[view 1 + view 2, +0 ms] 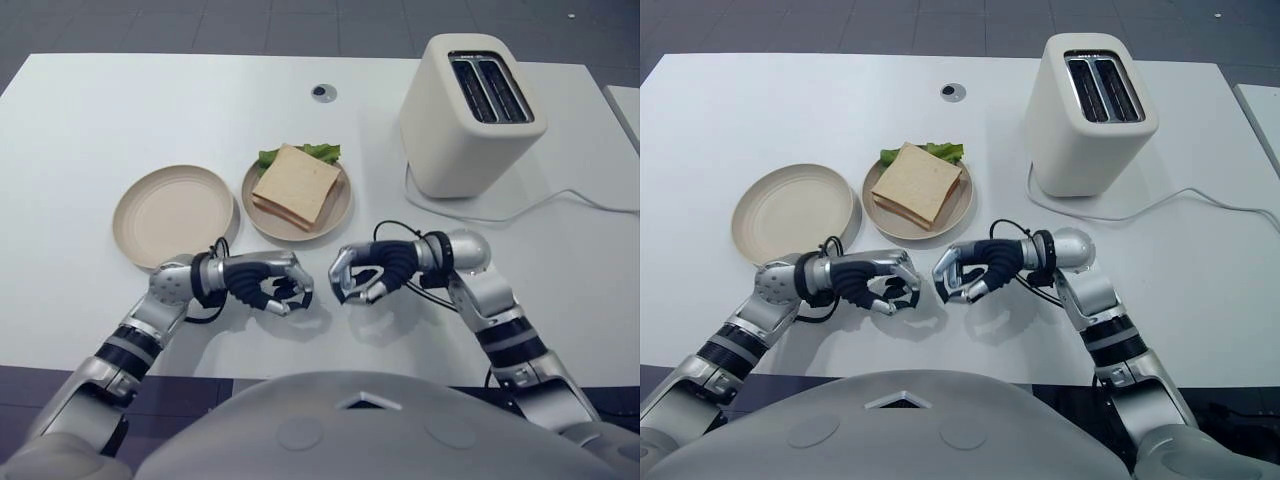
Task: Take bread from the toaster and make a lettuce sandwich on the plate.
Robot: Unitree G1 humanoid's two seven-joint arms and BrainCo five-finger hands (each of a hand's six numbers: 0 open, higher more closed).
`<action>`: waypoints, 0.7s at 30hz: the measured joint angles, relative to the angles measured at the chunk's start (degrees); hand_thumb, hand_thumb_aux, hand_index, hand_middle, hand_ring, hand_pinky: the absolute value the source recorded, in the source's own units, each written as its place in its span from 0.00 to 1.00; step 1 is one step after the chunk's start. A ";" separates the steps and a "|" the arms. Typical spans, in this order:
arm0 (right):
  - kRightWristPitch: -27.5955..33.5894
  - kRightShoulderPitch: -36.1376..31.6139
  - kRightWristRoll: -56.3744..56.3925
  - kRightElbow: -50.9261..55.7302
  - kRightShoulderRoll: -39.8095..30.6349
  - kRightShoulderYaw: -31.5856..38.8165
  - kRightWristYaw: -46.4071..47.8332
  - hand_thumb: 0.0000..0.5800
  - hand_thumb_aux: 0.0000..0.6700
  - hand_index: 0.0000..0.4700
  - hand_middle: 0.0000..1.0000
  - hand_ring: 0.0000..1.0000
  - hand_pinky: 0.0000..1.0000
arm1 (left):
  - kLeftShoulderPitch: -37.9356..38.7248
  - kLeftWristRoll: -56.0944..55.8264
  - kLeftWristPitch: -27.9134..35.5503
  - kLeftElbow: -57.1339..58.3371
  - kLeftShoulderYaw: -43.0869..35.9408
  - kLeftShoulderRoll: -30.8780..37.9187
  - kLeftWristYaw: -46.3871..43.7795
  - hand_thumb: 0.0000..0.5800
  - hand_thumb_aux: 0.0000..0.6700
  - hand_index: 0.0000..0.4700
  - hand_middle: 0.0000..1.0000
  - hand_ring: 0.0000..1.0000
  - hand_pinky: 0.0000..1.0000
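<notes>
Both hands are close together low over the near edge of the white surface (120,120), knuckles almost facing. The left hand (270,285) and the right hand (365,275) are each clenched on nothing, fingers curled inward. I judge this a passing pose, mid-movement, clear of the food.

Just beyond the gap between them, the sandwich (297,185) lies on a round beige plate (290,232): a square, pale, soft-looking top slice over a second one, with crinkled green lettuce (320,152) showing at the edge farthest from the hands. It looks assembled.

A second, matching plate (172,215) sits bare beyond the left hand (matte, shallow-rimmed). Beyond the right hand stands the smooth cream toaster (465,120), rounded at its corners. Its two dark slots appear empty, and its thin cord (560,200) trails off outward.
</notes>
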 measured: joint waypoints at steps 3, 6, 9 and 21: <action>-5.21 -1.00 -11.78 7.76 -0.31 3.60 -4.94 1.00 1.00 1.00 1.00 1.00 1.00 | -5.31 13.04 0.19 4.83 1.56 -0.40 8.87 1.00 1.00 1.00 1.00 1.00 1.00; -9.58 -6.58 -18.84 14.91 2.91 3.59 -15.95 1.00 1.00 1.00 1.00 1.00 1.00 | -9.85 24.52 2.77 8.22 3.05 -0.99 20.00 1.00 1.00 1.00 1.00 1.00 1.00; -10.48 -12.99 -26.01 24.03 6.68 2.27 -30.90 1.00 1.00 1.00 1.00 1.00 1.00 | -13.06 34.83 8.90 10.58 3.96 -2.41 31.95 1.00 1.00 1.00 1.00 1.00 1.00; -13.78 -22.66 -29.64 41.87 14.23 -8.11 -63.37 0.51 0.30 0.30 1.00 1.00 1.00 | -18.17 39.57 19.49 14.80 8.69 -17.06 61.07 0.00 0.00 0.00 0.00 0.00 0.00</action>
